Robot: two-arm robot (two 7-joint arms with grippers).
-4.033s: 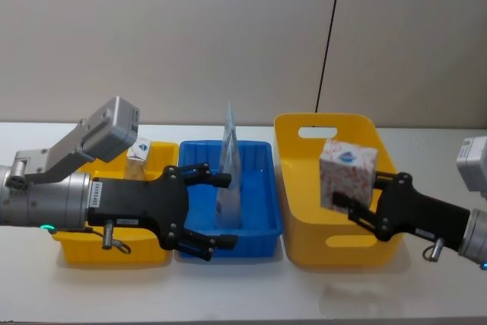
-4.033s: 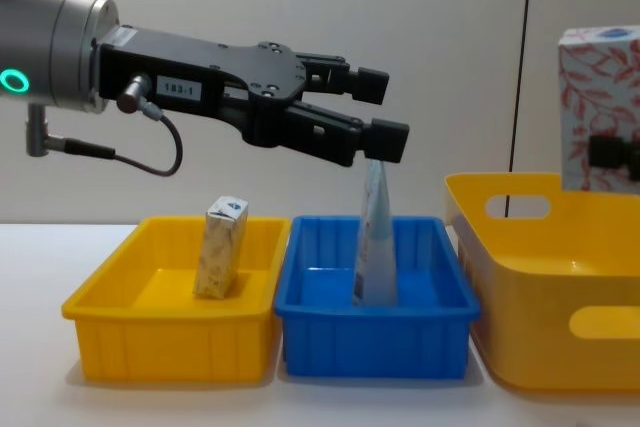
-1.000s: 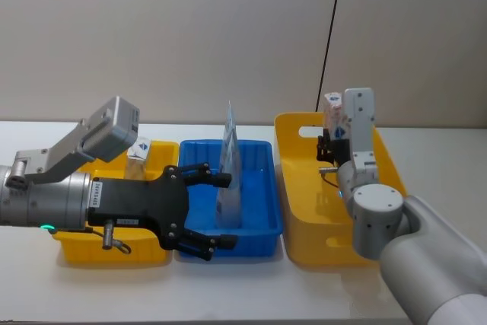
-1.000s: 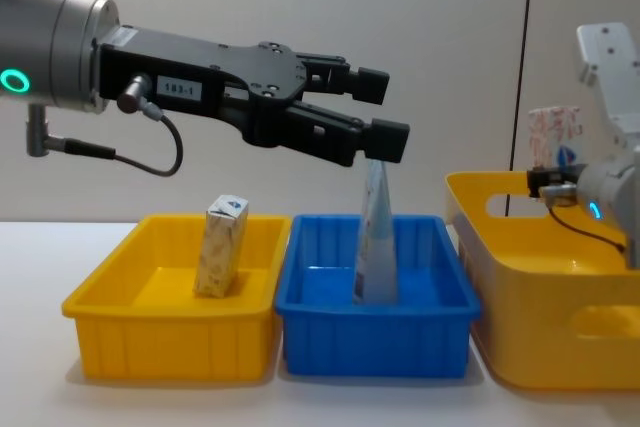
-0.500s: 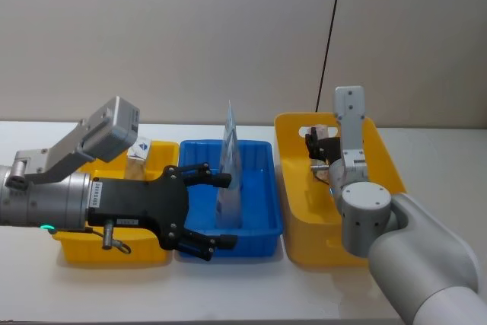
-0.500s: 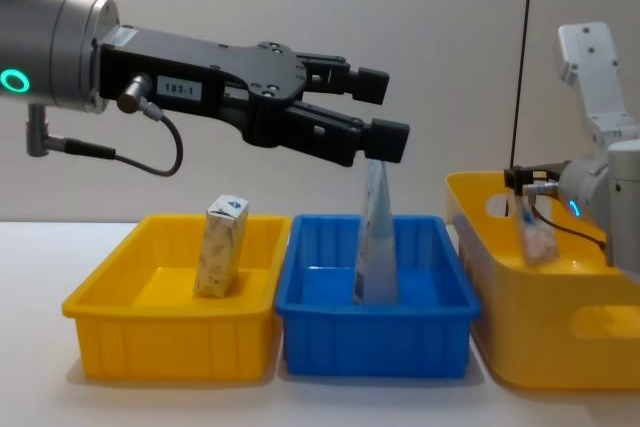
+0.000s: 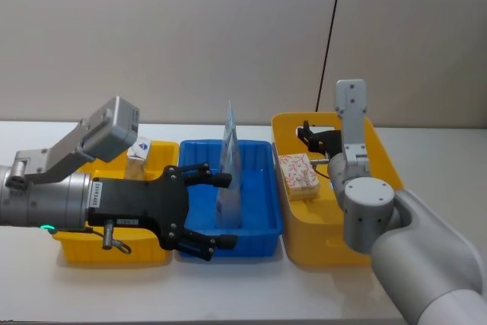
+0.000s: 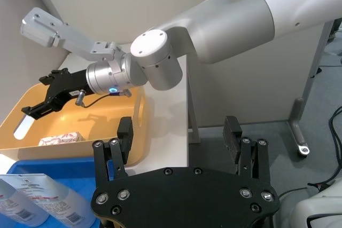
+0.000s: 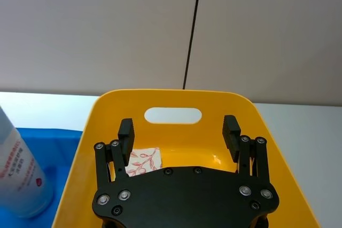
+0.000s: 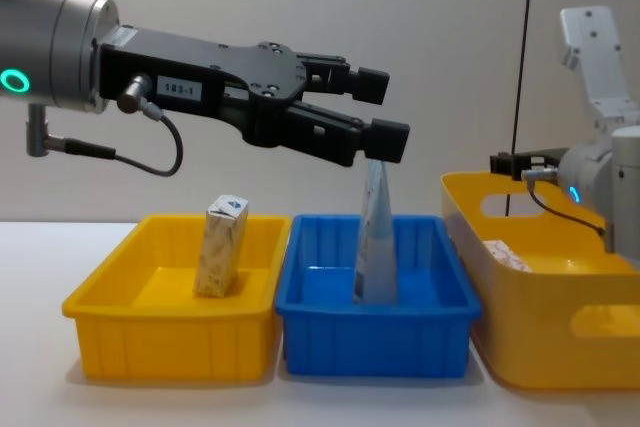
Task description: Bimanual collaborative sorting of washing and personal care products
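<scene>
Dropped since half a second back: white box with red leaf print [image 7: 298, 176] out of the right gripper [image 7: 316, 138], now lying flat on the floor of the large yellow bin [image 7: 335, 243], toward the bin's 9 o'clock wall in the head view. Swung up and away to about 1 o'clock of the box, hovering over the bin's far half near the handle slot.

Step in hand, as judged: clearing out after the release. Best done by rising straight up until clear of the rim, then pulling back. Keep the jaws spread so nothing snags the box, and watch the handle wall at 12 o'clock. No nudge needed; box looks settled and fully inside.

Right gripper: spread wide, holding nothing, touching nothing; box well below it in the right wrist view [image 9: 143, 159].

Left gripper [image 7: 217, 211]: also wide open and empty, hanging above the blue bin [image 7: 228, 253] at roughly 7 o'clock of the tall pale-blue tapered tube [image 7: 228, 165], not touching it. Unchanged across the earlier shots.

Tube standing upright in the blue bin. Small beige speckled carton [image 7: 138, 150] upright in the small yellow bin [image 7: 114, 253] at 9 o'clock of the blue one.
</scene>
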